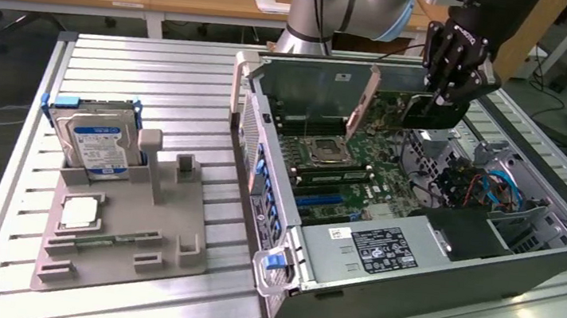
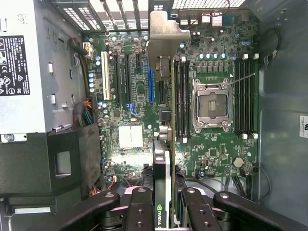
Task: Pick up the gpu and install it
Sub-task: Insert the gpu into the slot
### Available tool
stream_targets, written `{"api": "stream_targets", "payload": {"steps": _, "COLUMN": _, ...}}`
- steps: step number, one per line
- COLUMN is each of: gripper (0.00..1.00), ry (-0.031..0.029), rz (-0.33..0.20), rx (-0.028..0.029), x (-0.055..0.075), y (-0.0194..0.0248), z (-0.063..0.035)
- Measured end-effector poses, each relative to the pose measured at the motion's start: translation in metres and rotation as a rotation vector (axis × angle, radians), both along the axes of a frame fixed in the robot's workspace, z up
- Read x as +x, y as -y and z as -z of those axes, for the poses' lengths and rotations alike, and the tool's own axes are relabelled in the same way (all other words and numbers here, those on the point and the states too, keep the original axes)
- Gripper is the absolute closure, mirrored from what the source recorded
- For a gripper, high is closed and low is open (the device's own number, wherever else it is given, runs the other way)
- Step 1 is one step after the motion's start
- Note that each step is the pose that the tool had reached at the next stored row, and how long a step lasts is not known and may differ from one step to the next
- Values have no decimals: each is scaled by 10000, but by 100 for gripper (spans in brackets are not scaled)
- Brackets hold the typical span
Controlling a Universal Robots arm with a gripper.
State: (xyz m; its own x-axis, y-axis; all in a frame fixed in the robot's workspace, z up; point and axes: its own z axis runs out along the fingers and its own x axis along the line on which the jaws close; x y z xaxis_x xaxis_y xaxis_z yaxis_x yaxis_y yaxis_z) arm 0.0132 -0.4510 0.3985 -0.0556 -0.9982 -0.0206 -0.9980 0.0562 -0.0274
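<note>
Claw: gripper (image 2: 166, 209) clenched on the gpu (image 2: 162, 163), with a finger (image 2: 139, 207) pressed against each flat face.
Gpu: held edge-down inside the open computer case (image 1: 441, 281), its pale bracket (image 2: 166, 33) at the end nearest the slotted rear wall. It hangs over the motherboard (image 2: 130, 110), between the blue slot (image 2: 151, 86) and the memory sticks (image 2: 181, 96). Cannot tell whether its edge touches a slot.
Step in hand: seating the card in its slot, as I judge it. It looks not yet home.
Doing it well: keep the card square to the board and in line with the slot. The bracket must clear the rear wall. Press straight down without rocking, and mind the memory sticks close beside.
Arm pose: in the exterior view the gripper (image 1: 449, 82) points down into the case's far end, on the exterior view's right, with the gpu (image 1: 429, 115) below it.
Farther off: hard drive (image 1: 96, 142) upright in its holder (image 1: 125, 229), well apart from the case.
</note>
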Motion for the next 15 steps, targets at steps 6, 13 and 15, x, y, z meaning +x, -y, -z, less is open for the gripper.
{"api": "stream_targets", "payload": {"steps": 6, "gripper": 73, "ry": 0, "rz": 0, "rx": 0, "x": 0, "y": 0, "z": 1}}
{"api": "stream_targets", "payload": {"steps": 13, "gripper": 73, "ry": 1, "rz": -1, "rx": 2, "x": 0, "y": 0, "z": 13}}
{"api": "stream_targets", "payload": {"steps": 15, "gripper": 73, "ry": 0, "rz": -1, "rx": -1, "x": 0, "y": 0, "z": 27}}
